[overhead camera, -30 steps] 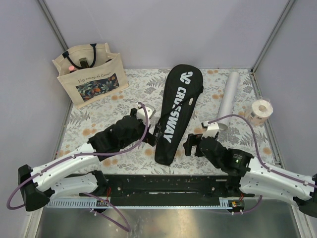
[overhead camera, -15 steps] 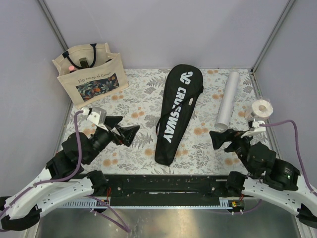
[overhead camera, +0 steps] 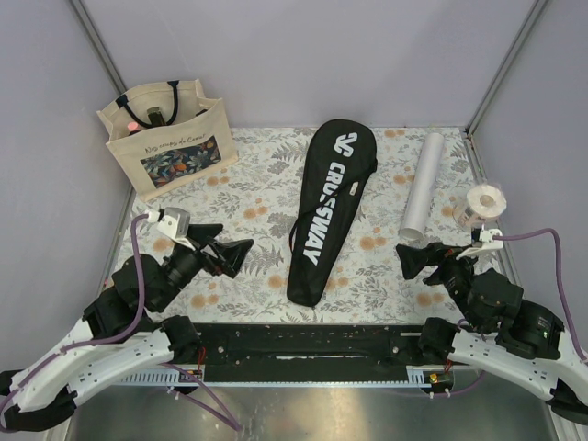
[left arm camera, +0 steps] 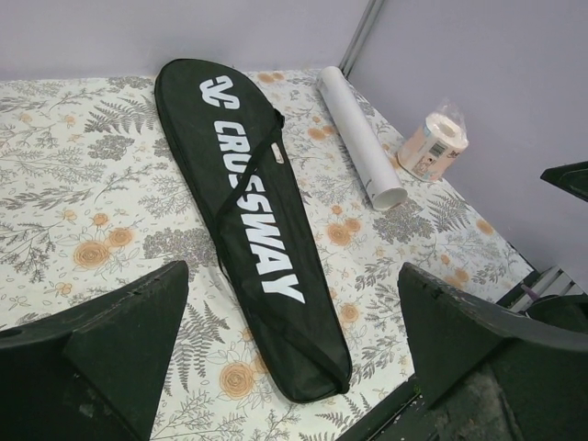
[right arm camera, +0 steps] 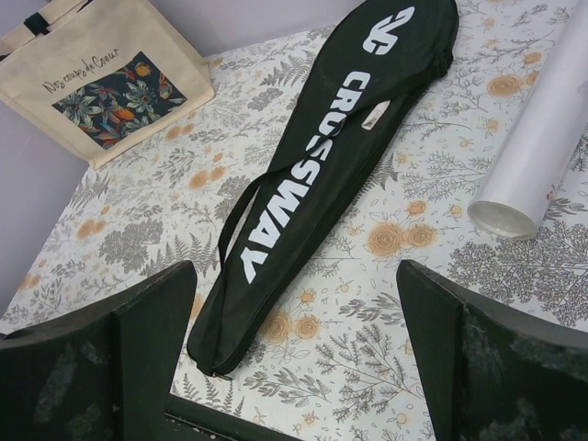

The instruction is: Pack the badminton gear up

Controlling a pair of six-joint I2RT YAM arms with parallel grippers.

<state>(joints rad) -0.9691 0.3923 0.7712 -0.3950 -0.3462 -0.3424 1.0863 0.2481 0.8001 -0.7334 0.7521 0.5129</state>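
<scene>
Well apart from fingers (left arm camera: 119, 335): black cover (left arm camera: 246, 207)

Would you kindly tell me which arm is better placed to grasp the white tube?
Likely right: the right gripper, jaws open, sits by the white tube; the left gripper is across the black cover from it.

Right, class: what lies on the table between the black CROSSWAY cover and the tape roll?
The white tube lies between the cover and the tape roll, as the top view shows.
</scene>
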